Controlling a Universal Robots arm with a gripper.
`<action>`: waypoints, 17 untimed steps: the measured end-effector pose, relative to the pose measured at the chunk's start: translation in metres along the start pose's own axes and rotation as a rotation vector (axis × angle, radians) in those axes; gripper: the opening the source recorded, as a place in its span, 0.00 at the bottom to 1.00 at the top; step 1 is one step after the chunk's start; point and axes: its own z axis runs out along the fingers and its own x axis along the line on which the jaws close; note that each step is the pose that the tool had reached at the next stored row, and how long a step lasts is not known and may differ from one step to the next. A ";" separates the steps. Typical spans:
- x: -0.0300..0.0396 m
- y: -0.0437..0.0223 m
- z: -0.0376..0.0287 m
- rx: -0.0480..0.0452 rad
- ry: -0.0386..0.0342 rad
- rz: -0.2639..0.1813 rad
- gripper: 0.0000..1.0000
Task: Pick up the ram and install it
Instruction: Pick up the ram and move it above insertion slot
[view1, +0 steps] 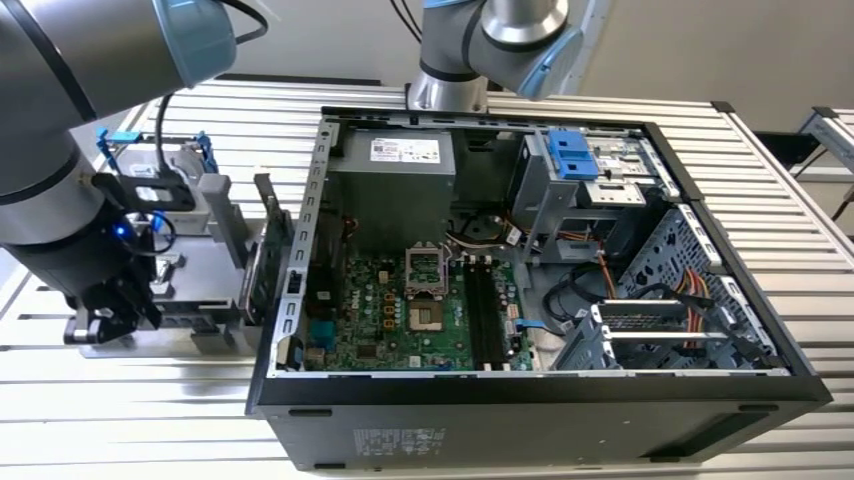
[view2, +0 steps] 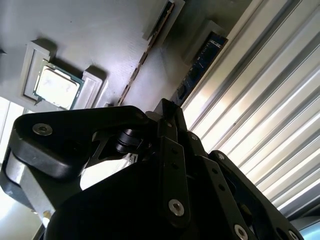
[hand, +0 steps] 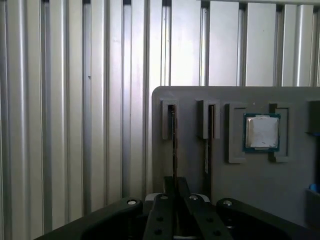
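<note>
The ram (hand: 174, 142) is pinched by the end effector (hand: 175, 181) while standing edge-on in a grey holder (hand: 260, 187) slot.

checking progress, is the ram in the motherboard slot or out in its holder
Out. The ram stands on edge in a slot of the grey holder, and the black motherboard slots look empty.

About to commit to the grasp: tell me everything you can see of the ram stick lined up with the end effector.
The slim, long circuit-board ram stick stands on its long edge in a narrow raised slot of the grey plastic-looking holder tray, so it shows edge-on as a thin dark strip with a brownish notched edge. It looks straight and seated. The black end effector sits in line with its near end; contact cannot be judged.
</note>
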 end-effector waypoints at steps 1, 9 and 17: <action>0.0000 0.0000 -0.0005 -0.0001 0.0001 0.000 0.00; -0.0001 0.0000 -0.0032 -0.0001 0.0000 0.000 0.00; -0.0003 0.0001 -0.0057 -0.0002 0.0001 0.000 0.00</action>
